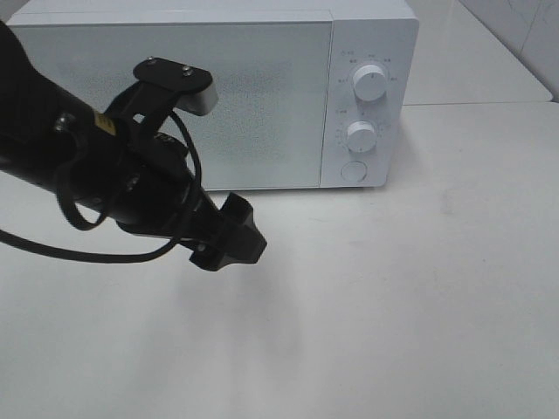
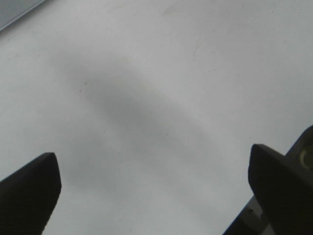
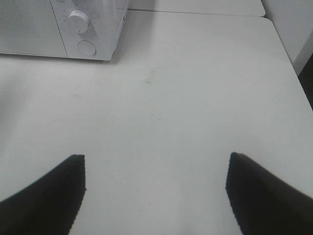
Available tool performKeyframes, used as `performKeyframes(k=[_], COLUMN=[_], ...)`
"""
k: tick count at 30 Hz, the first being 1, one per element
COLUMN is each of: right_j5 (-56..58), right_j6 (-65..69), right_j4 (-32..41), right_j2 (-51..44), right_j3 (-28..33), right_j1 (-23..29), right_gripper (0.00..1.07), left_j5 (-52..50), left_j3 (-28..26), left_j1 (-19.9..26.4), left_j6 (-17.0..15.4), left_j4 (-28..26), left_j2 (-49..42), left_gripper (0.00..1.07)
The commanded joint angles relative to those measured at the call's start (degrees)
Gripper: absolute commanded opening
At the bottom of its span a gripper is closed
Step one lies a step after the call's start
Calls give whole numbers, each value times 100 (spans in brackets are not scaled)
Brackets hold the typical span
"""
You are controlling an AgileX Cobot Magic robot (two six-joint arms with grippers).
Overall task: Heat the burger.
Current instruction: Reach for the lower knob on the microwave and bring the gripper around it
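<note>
Left arm (image 1: 105, 166) is nearest the high camera, black, cable looped (image 1: 74, 214) off it, hanging over the worktop (image 1: 393, 305) in front of the microwave (image 1: 262, 17). Left jaws wide apart, nothing between them, only bare worktop and shadow under them in the left wrist view. Burger: not in any view. Not on the worktop, not in either jaws. Probably behind the shut microwave door (image 1: 262, 96), but the door is speckled and opaque, so cannot tell. Right jaws also apart and empty, over bare worktop, with the microwave's control corner (image 3: 90, 29) ahead of them; right arm is outside the high view. Controls: upper knob (image 1: 370, 83), lower knob (image 1: 360, 135), round button (image 1: 353, 171), all untouched. Judged step: door closed, setting the heat comes next. Risks: the knobs are small and smooth, so open jaws coming in off-centre could slip or turn one too far. A push on the panel could shove the whole microwave back. The left arm is close to the door, so a swing or its cable could catch. If the burger isn't inside, the oven runs empty.
</note>
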Motion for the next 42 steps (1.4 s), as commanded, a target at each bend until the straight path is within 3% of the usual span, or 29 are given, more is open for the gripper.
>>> performKeyframes(k=[1, 5, 7, 10, 12, 15, 16, 18, 20, 26, 28, 29, 31, 42], right_j5=[-34, -34, -34, -34, -34, -34, -34, -34, -34, -34, -34, -34, -34, -34], right_j6=[52, 52, 52, 52, 52, 52, 52, 52, 52, 52, 52, 52, 52, 52], right_j4=[0, 0, 0, 0, 0, 0, 0, 0, 0, 0, 0, 0, 0, 0], right_j2=[-155, -155, -155, -155, -155, -155, -155, -155, -155, -155, -155, -155, -155, -155], right_j3=[11, 11, 11, 11, 11, 11, 11, 11, 11, 11, 11, 11, 11, 11], right_j1=[-34, -34, -34, -34, -34, -34, -34, -34, -34, -34, -34, -34, -34, -34], right_gripper=[76, 76, 76, 76, 76, 76, 76, 76, 76, 76, 76, 76, 76, 76], left_j5=[573, 1008, 1627, 1793, 2320, 2452, 2636, 2727, 3048, 3375, 3398, 3398, 3466, 3478], left_j3=[11, 11, 11, 11, 11, 11, 11, 11, 11, 46, 292, 292, 882, 1942], left_j1=[355, 854, 1667, 1891, 2681, 2888, 3272, 3461, 4034, 4343, 4343, 4343, 4343, 4343], left_j6=[-435, -665, -739, -739, -739, -739, -762, -791, -957, -1129, -1444, -1444, -1811, -1811], left_j4=[286, 390, 567, 625, 848, 900, 991, 1014, 1014, 1140, 1387, 1387, 1627, 1833], left_j2=[-304, -510, -779, -848, -1083, -1163, -1283, -1346, -1599, -1942, -2303, -2303, -2956, -4996], left_gripper=[101, 101, 101, 101, 101, 101, 101, 101, 101, 101, 101, 101, 101, 101])
